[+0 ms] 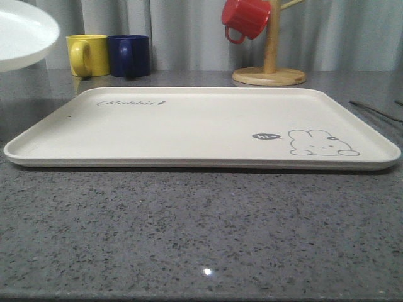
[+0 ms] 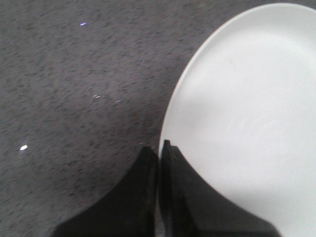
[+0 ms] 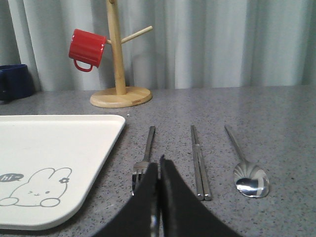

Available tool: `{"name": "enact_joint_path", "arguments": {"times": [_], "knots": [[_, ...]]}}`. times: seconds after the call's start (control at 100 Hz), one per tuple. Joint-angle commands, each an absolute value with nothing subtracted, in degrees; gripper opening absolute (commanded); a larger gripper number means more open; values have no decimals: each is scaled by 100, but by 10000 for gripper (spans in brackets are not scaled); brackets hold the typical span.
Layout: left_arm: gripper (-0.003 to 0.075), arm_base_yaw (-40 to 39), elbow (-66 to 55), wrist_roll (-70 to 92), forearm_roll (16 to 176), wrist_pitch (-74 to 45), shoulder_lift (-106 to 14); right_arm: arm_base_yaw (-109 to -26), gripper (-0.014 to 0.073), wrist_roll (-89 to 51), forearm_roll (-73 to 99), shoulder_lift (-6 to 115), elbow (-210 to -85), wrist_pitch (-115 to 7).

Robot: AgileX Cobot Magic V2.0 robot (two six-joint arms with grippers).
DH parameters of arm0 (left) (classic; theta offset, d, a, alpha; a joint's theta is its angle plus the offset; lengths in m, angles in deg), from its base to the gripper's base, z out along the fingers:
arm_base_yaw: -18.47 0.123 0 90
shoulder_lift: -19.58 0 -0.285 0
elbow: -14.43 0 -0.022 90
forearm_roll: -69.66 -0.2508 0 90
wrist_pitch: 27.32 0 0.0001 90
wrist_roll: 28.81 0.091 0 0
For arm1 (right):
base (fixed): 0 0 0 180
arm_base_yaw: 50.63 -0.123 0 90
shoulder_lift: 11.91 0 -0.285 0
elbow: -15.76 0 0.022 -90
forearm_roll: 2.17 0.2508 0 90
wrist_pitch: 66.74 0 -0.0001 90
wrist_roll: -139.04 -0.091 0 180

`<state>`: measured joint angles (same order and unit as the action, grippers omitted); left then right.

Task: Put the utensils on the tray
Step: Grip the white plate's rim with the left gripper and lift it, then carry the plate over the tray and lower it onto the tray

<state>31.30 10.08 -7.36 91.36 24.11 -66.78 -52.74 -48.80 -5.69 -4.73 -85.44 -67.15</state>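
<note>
We see the right (image 3: 159, 165) gripper pressed together holding nothing and the left holding the white plate's rim, while fork (image 3: 143, 160), chopsticks (image 3: 199, 162) and spoon (image 3: 247, 170) lie on the counter beside the tray (image 3: 74, 143).

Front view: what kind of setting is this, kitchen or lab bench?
Likely a staged kitchen-style tabletop: a speckled grey stone counter, a cream tray, mugs with a wooden mug tree, and a plain grey curtain behind.
</note>
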Motion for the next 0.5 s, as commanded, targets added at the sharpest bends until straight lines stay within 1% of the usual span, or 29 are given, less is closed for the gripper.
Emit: {"name": "enact_joint_path", "arguments": {"times": [0.0, 0.15, 0.28, 0.49], "knots": [[-18, 2893, 1253, -541, 9808, 2232, -6483, -5242, -56, -4869, -558, -575, -8647, -7192], [-18, 2138, 1399, -541, 9879, 2187, -6679, -5242, -56, -4869, -558, -575, -8647, -7192], [-18, 1394, 1622, -607, 9879, 2187, -7223, -5242, -56, -4869, -558, -575, -8647, -7192], [-18, 812, 1976, -628, 9879, 2187, -8077, -5242, -56, -4869, -558, -575, -8647, -7192]]}}
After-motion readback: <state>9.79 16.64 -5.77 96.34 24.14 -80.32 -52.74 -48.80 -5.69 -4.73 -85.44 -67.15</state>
